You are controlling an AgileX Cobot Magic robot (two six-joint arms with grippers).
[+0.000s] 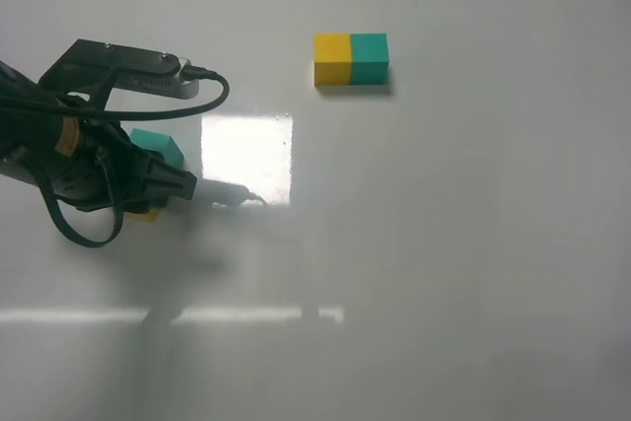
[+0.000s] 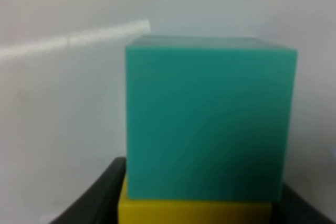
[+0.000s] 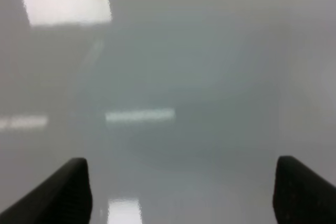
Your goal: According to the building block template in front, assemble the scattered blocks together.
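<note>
The building block template (image 1: pixel 351 58) is a bar of a yellow and a teal-green cube lying at the far middle of the white table. My left gripper (image 1: pixel 150 192) is at the left side, shut on the loose yellow cube (image 1: pixel 148 214), which is mostly hidden under it. The loose teal-green cube (image 1: pixel 158 148) sits directly against it on the far side. In the left wrist view the teal-green cube (image 2: pixel 210 119) fills the frame, touching the yellow cube (image 2: pixel 194 212) held between my dark fingers (image 2: pixel 100 198). My right gripper (image 3: pixel 184 198) is open over bare table.
The table (image 1: pixel 444 244) is glossy white, with a bright glare patch (image 1: pixel 246 157) just right of the left arm. The right arm is out of the exterior high view.
</note>
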